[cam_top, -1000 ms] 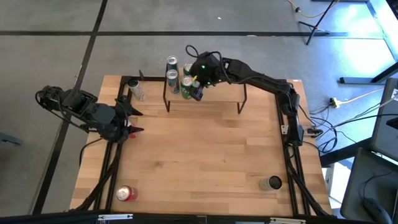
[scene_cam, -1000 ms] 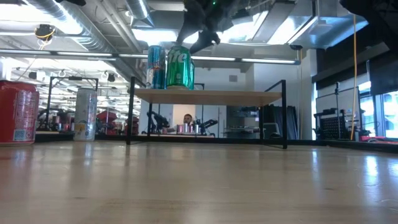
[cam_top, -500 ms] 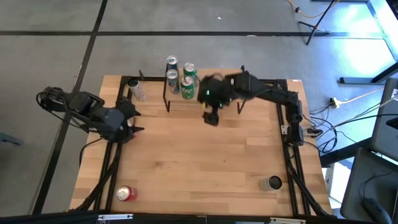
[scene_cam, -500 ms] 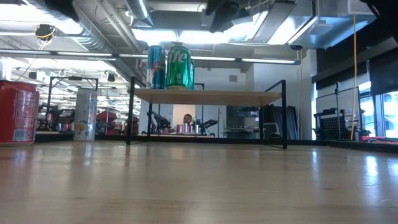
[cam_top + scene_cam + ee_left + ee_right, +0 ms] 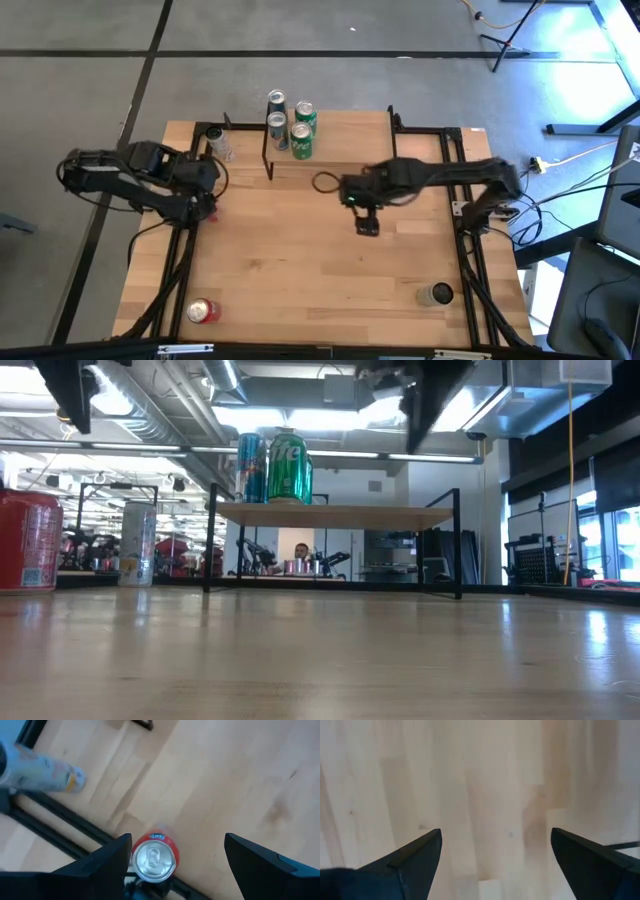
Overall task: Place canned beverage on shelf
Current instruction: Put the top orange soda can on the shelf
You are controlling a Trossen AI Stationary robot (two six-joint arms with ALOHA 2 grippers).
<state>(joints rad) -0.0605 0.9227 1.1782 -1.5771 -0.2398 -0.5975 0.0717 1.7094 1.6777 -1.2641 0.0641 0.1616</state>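
The right gripper [image 5: 367,226] has drawn back from the shelf [image 5: 340,130], arm folded low, jaws apart and empty; the green can [image 5: 300,141] stands on the shelf; left gripper [image 5: 203,203] waits beside it, jaws apart

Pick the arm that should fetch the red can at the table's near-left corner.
Left. The left gripper hangs open on the same side as the red can. The right gripper, open and empty, is mid-table, farther away.

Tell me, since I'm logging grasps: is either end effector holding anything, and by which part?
Nothing is held. The right end effector is open over bare tabletop; the left end effector is open and empty too.
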